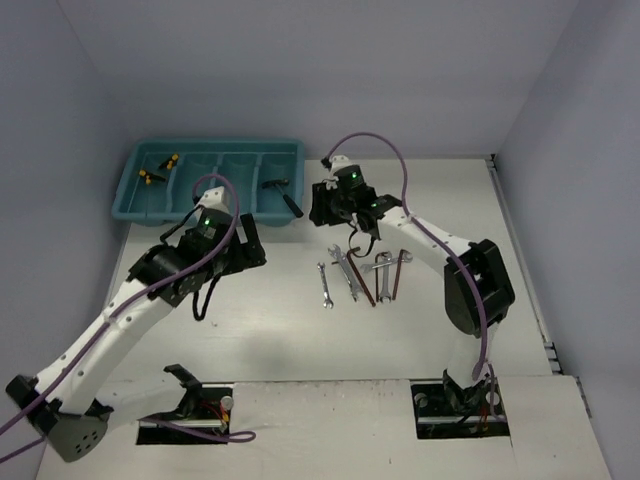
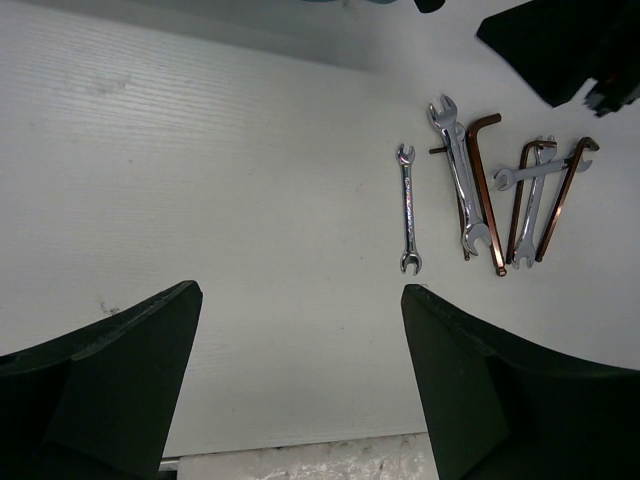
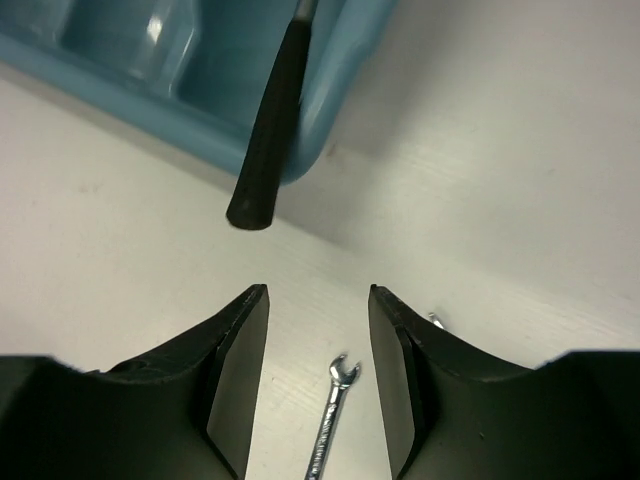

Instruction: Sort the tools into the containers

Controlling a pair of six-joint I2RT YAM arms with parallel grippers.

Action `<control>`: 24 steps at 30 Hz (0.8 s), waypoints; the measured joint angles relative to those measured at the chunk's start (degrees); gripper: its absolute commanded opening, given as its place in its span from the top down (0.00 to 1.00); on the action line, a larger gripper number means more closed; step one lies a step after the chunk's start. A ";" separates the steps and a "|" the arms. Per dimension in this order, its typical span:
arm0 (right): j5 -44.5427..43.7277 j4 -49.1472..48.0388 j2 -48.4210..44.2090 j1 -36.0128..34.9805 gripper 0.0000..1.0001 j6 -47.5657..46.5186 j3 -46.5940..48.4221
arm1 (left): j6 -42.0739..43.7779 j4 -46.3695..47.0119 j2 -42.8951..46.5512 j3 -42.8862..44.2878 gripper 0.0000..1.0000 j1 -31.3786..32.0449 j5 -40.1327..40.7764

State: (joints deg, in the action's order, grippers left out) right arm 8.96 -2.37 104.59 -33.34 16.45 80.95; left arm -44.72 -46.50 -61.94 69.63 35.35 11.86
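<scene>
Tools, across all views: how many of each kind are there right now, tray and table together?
Silver wrenches: 5
Dark red L-keys: 4 (one partly under a wrench)
Yellow-and-black pieces: 2
Hammer: 1
Total: 12

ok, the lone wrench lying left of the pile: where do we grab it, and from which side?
Mid-shank, straight down from above, fingers across its narrow width. The lone wrench lies flat on the table, clear of the pile of wrenches and hex keys, so both long edges are free; the forked ends are wider. The left gripper, open, has it in view.
</scene>
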 measured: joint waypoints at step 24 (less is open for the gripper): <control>-0.43 2.18 14.29 -5.74 0.58 -0.13 14.53 | 0.99 -5.57 12.25 -6.59 0.21 0.00 4.03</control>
State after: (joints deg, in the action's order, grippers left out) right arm 8.53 -0.18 118.88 -39.08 16.31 95.48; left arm -43.72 -52.06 -49.68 63.05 35.35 15.89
